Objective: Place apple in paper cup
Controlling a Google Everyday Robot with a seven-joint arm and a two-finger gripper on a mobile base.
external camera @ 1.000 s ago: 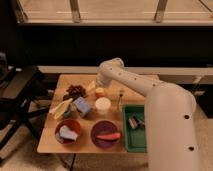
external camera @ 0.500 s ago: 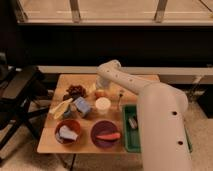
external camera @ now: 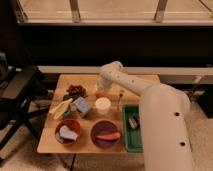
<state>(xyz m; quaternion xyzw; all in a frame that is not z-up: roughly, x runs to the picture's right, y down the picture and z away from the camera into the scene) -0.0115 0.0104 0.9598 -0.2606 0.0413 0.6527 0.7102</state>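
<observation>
I see my gripper (external camera: pixel 102 88) down at the apple (external camera: pixel 101 94), behind the cup (external camera: pixel 103 104); whether it grips, I cannot tell.

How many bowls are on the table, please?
2: the red-brown bowl at the table's near edge, and the purple bowl beside it, nearer the green tray. The arm may hide more. The pincer sits low just behind the cup.

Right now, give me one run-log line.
gripper: at apple | apple: just behind paper cup, outside it | step: placing not yet done
</observation>
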